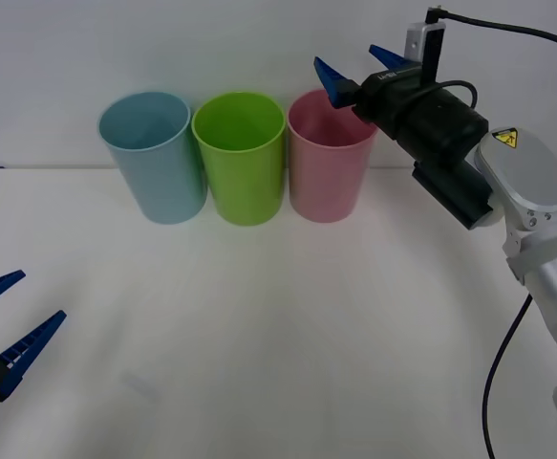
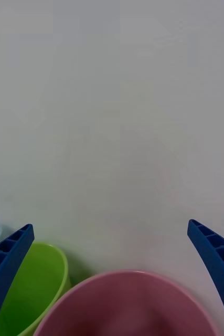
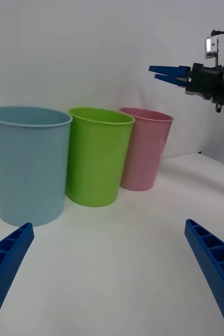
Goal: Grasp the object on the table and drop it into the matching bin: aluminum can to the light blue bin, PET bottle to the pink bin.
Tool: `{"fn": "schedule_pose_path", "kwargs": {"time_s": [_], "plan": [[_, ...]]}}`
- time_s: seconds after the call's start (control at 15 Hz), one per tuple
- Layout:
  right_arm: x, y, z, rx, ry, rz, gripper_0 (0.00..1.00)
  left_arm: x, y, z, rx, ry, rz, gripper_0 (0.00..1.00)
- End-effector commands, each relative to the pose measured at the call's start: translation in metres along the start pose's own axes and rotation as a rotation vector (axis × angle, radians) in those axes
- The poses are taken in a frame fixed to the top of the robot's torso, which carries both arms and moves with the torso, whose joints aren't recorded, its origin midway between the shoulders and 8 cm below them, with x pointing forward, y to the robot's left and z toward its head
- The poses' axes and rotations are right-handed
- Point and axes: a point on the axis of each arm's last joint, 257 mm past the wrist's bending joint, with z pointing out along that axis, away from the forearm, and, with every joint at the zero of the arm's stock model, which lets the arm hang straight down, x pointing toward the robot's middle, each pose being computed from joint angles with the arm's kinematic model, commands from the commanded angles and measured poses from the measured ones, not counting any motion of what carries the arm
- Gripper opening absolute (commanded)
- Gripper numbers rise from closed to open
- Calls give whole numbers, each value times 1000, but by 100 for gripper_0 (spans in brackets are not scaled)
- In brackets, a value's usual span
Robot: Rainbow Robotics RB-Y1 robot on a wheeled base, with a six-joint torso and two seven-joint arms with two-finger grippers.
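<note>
My right gripper (image 1: 354, 65) hangs open just above the rim of the pink bin (image 1: 328, 177), with nothing between its blue fingers. From the right wrist, the pink bin (image 2: 127, 304) mouth lies directly below the gripper (image 2: 110, 227). The light blue bin (image 1: 159, 163) stands at the left end of the row. My left gripper (image 1: 37, 297) rests open and well above the table (image 1: 278, 335) at the near left. It faces the bins, and the right gripper (image 3: 161, 73) shows above the pink bin (image 3: 143, 152). The object, PET bottle or aluminum can, is out of view.
A green bin (image 1: 242, 163) stands between the light blue and pink bins, all three touching in a row at the table's far edge by a white wall. The right arm's black cable hangs at the right.
</note>
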Motion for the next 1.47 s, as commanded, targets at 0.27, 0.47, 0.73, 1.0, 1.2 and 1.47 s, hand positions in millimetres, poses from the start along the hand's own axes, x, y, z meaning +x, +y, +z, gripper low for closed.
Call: {"fn": "schedule_pose_path", "kwargs": {"time_s": [0.27, 0.47, 0.73, 1.0, 1.2, 1.47], "plan": [[8, 7, -43, -49, 13, -16, 100, 0, 0, 0, 0, 0, 0, 100], [14, 15, -75, -84, 26, -30, 100, 0, 0, 0, 0, 0, 0, 100], [22, 28, -120, -146, 51, -36, 100, 0, 0, 0, 0, 0, 0, 100], [40, 38, -168, -155, 92, -34, 100, 0, 0, 0, 0, 0, 0, 100], [55, 43, -201, -166, 136, -47, 100, 0, 0, 0, 0, 0, 0, 100], [73, 44, -234, -173, 183, -64, 100, 0, 0, 0, 0, 0, 0, 100]]}}
